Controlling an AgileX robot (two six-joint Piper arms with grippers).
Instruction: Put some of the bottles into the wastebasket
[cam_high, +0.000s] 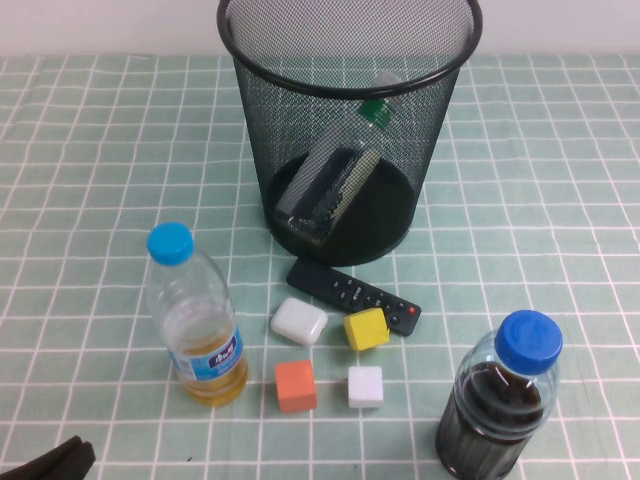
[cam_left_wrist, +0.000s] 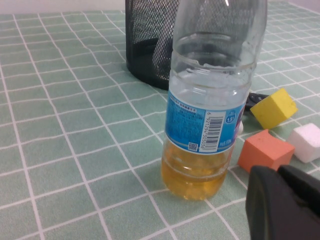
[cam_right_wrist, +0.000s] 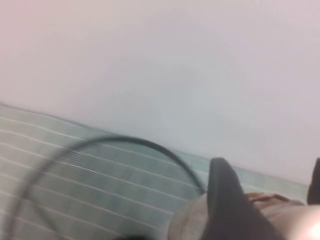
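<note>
Blurred rim of wastebasket (cam_right_wrist: 125, 145) arcing across lower left. Dark finger (cam_right_wrist: 232, 205) of right gripper (cam_right_wrist: 272, 200) at lower right, clamped on bottle (cam_right_wrist: 195, 225) with brown neck.

Evenly and brightly lit from overhead, with only short soft shadows beside the yellow-liquid bottle (cam_high: 195, 318) and blocks. Sharp from the high camera; heavily blurred and washed pale through the right wrist camera.
</note>
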